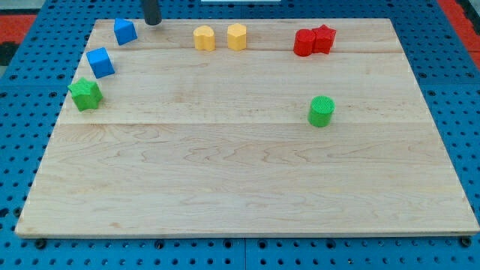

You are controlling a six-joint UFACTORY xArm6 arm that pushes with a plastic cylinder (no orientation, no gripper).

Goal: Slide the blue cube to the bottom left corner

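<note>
Currently tip (152, 22) sitting at view's top edge, just right of upper blue block (124, 31); no gripper, just rod. Blue cube (100, 62) lying top left, above green star (85, 94). Approach step; next needs pushing cube toward view's bottom.

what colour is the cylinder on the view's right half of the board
Green: the cylinder shows clearly in the camera view, standing alone below the red blocks.

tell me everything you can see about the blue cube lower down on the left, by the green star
The blue cube looks like a small solid block, plain matte blue, turned slightly askew. It sits flat on the wooden board near the view's left edge, just above the green star block, seemingly not touching it. My tip is off to its upper right.
</note>
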